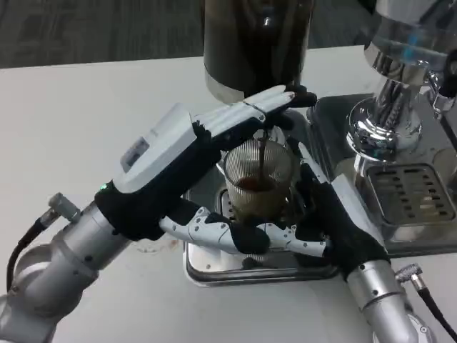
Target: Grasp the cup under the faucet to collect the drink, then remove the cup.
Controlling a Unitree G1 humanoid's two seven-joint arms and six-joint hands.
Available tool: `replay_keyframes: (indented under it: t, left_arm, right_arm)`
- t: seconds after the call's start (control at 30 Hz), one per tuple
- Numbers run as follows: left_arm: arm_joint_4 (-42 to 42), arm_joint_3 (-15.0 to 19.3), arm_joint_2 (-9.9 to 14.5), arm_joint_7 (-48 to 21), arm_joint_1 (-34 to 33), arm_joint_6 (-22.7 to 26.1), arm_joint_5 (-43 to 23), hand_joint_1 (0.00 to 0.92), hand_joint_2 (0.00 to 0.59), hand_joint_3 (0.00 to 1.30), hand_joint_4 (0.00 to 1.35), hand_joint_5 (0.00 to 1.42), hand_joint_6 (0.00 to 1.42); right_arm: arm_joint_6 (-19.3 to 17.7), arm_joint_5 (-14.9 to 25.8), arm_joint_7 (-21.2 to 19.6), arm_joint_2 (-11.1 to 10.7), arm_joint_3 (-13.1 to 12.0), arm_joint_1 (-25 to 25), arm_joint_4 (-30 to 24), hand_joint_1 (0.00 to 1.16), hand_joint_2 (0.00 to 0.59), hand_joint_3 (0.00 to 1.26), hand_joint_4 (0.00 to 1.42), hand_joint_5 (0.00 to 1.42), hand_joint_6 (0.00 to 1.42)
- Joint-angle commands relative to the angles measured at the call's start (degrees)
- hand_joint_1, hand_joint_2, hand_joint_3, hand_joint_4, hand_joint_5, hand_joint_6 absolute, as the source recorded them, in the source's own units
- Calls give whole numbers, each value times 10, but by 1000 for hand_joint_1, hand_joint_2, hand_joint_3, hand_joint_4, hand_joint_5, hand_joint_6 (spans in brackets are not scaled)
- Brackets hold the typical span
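the cup (258, 184), a clear ribbed glass, stands on the drip tray (214, 268) under the faucet (265, 132), a dark stream pouring in. you're mid-fill; removing it is left. your right hand (318, 225) is open beside it. your left hand (207, 153), fingers together, presses the faucet's tap.

Premises present as an office break area or demonstration space. Evidence: grey commercial carpet (93, 28) at 11 o'clock beyond a plain white table (78, 136); a dark drink dispenser (253, 43) at 12 o'clock; a chromed machine (400, 86) on steel drip trays (421, 207) at 2 o'clock.
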Motion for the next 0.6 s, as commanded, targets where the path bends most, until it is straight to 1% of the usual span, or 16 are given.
replay_keyframes:
  t: [0.03, 0.17, 0.27, 0.33, 0.47, 0.6]
  left_arm:
    - [7, 3, 13, -4, 11, 8, 14, 0, 38, 165, 101, 318, 275]
    - [5, 10, 14, 0, 11, 9, 15, 0, 42, 165, 95, 311, 275]
    - [3, 20, 11, 9, 12, 8, 16, 0, 52, 132, 45, 253, 224]
    - [-2, 39, 6, 23, 10, 12, 4, 0, 58, 116, 27, 229, 186]
    - [2, 79, -4, 65, 1, 13, 9, 0, 78, 124, 27, 229, 185]
    - [18, 108, -8, 100, -5, 13, 14, 0, 99, 127, 26, 228, 177]
  right_arm:
    - [-13, 8, 1, 7, -2, -11, 21, 674, 153, 0, 0, 0, 44]
    - [-19, 10, 3, 10, -2, -17, 33, 671, 155, 0, 0, 0, 46]
    - [-24, 10, 4, 10, -2, -21, 40, 670, 155, 0, 0, 0, 47]
    - [-27, 11, 4, 10, -3, -22, 44, 669, 156, 0, 0, 0, 48]
    - [-33, 15, 4, 10, -4, -24, 50, 668, 156, 0, 0, 0, 48]
    - [-40, 18, 1, 10, -7, -26, 58, 666, 157, 0, 0, 0, 49]
